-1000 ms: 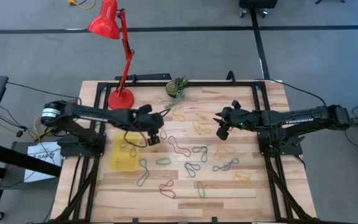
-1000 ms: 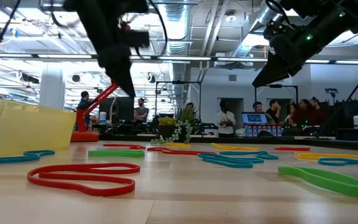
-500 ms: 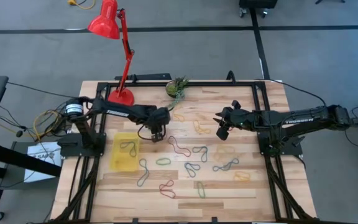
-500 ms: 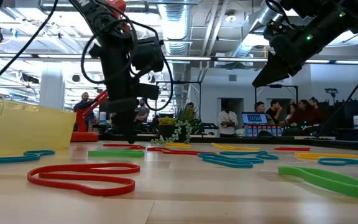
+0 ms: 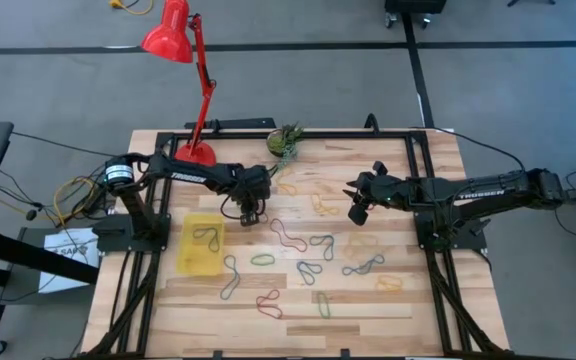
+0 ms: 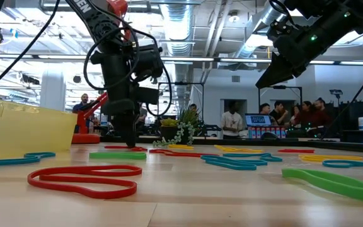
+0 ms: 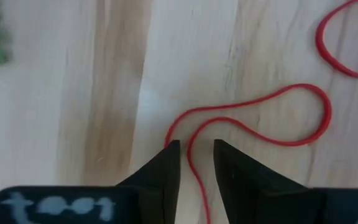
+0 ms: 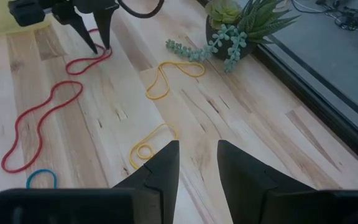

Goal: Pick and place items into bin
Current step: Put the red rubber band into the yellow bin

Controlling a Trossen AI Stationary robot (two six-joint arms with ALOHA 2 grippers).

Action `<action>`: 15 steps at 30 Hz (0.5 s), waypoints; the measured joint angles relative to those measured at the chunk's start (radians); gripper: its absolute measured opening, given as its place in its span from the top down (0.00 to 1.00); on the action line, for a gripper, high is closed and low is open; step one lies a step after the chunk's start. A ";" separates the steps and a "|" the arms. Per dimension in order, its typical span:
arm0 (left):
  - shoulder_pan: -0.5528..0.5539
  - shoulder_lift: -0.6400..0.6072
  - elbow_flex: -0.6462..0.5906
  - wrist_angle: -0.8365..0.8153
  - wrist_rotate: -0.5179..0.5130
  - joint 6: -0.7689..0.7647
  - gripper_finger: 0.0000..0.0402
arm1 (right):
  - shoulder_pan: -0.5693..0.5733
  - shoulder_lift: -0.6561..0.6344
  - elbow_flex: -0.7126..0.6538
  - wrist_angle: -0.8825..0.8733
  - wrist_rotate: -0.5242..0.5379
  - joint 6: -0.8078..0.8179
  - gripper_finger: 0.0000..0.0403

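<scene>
— Where with the red rubber band?
— Flat on the wooden table, just right of the yellow bin, toward the red lamp base. Straddled at one end by the left gripper: tips down at the boards, parted a little, one strand running between them, not pinched.
— And inside the bin?
— One dark rubber band, nothing more to make out.
— Elsewhere on the table?
— Scattered loops right of the bin and nearer the front edge: a green band, a blue band, a yellow band, a twisted red band. At the back edge, a small potted succulent.
— On the other side?
— Hanging above the boards near the yellow band, the right gripper, well apart from the left one; slightly parted, holding nothing.
</scene>
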 joint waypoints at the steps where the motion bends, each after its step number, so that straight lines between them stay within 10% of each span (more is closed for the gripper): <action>1: 0.000 0.000 0.000 0.001 -0.013 -0.001 0.78 | 0.000 0.000 0.000 0.000 0.000 0.000 0.75; 15: 0.001 0.069 0.015 -0.002 0.025 -0.004 0.99 | 0.000 0.000 0.000 0.000 0.001 0.000 0.75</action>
